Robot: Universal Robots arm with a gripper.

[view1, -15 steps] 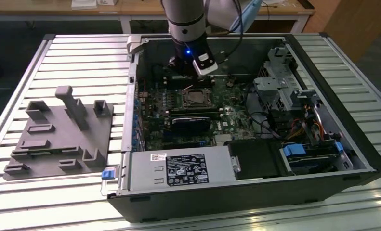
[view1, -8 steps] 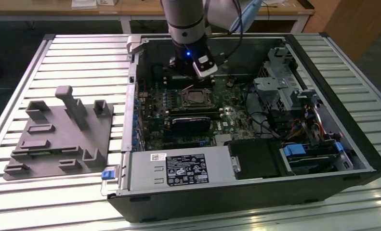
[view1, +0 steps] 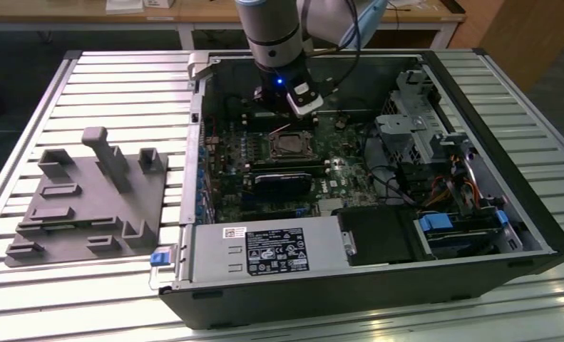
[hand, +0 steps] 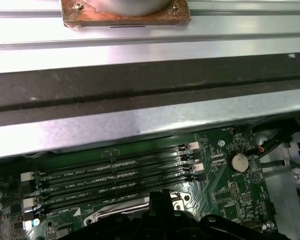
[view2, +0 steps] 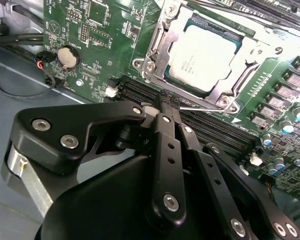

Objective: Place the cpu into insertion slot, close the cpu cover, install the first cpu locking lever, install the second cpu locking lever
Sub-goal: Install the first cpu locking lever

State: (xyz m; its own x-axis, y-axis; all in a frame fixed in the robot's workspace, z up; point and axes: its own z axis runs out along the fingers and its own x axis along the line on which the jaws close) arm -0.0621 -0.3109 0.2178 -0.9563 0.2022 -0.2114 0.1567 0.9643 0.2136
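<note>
Second wrist view shows the cpu [view2: 202,52] lying flat in the insertion slot [view1: 289,146], silvery face up. The cpu cover [view2: 159,44] is folded down around it, so the metal frame borders the chip on every side. Seated and framed like this, the chip looks ready for clamping.

The gripper [view2: 162,102] has its tip at the socket edge that faces the memory slots [view2: 215,131]. Its fingers are drawn together with no gap showing between them, and whether anything is pinched there I cannot tell. In the first wrist view a bright locking lever [hand: 115,214] runs along that same edge, just beside the tip. I judge that to be why the claw is down here: the work in hand looks like a lever, with chip and cover already in place.

Room is tight. The memory slots lie just beside the socket on the fingers' side, and beyond them the case wall [hand: 140,85] rises close. A coin battery [view2: 66,56] and thin cables sit on the circuit board [view2: 105,30], apart from the fingers.

In the exterior view the arm comes down from the far side into the open case [view1: 524,199]. A black card [view1: 282,184] lies just on the near side of the socket, and drive bays [view1: 415,135] crowd the exterior view's right. A grey fixture plate [view1: 91,206] rests on the slatted table [view1: 120,78] at the exterior view's left, well apart.
</note>
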